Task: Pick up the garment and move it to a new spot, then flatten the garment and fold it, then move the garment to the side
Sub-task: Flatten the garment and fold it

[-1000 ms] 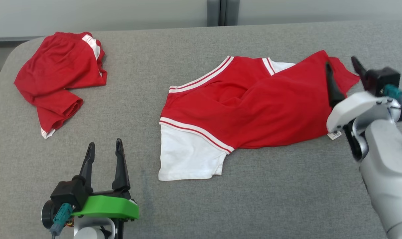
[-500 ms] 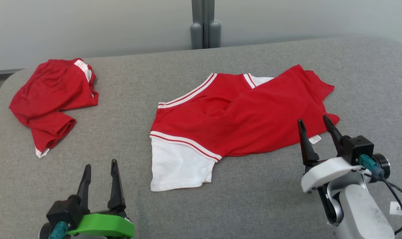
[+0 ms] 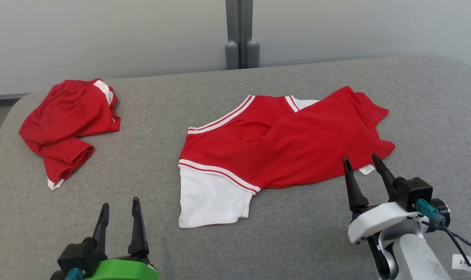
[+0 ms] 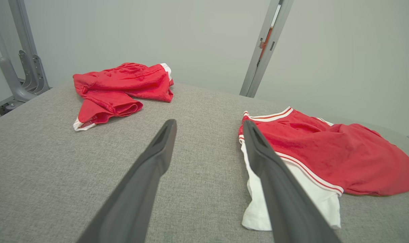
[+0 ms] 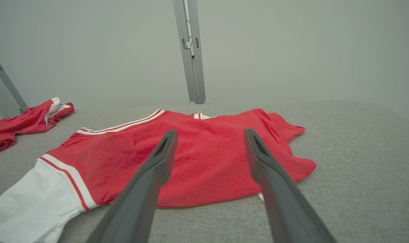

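Our right gripper (image 3: pixel 360 157) is hovering spread wide and empty over the near right of the bench (image 3: pixel 297 249), its two dark fingers pointing at the right hem of the red and white jersey (image 3: pixel 290 144). Our left gripper (image 3: pixel 120 201) is likewise standing released at the near left, holding nothing, well apart from the cloth. The jersey is lying in the middle of the grey fabric-covered bench, rumpled and partly doubled over itself, with a white sleeve (image 3: pixel 212 198) edged in red and white stripes sticking out toward us at its left. A small white care tag (image 3: pixel 366 169) is peeking from under the hem just beside the right gripper's fingertips; we are finding its print too small to read. Another white tag (image 3: pixel 461 262) is hanging on the cable by our right wrist, its writing seeming to begin with a 2, the rest unreadable. Bunched red shorts (image 3: pixel 64 124) are lying at the far left corner, well apart from the jersey.
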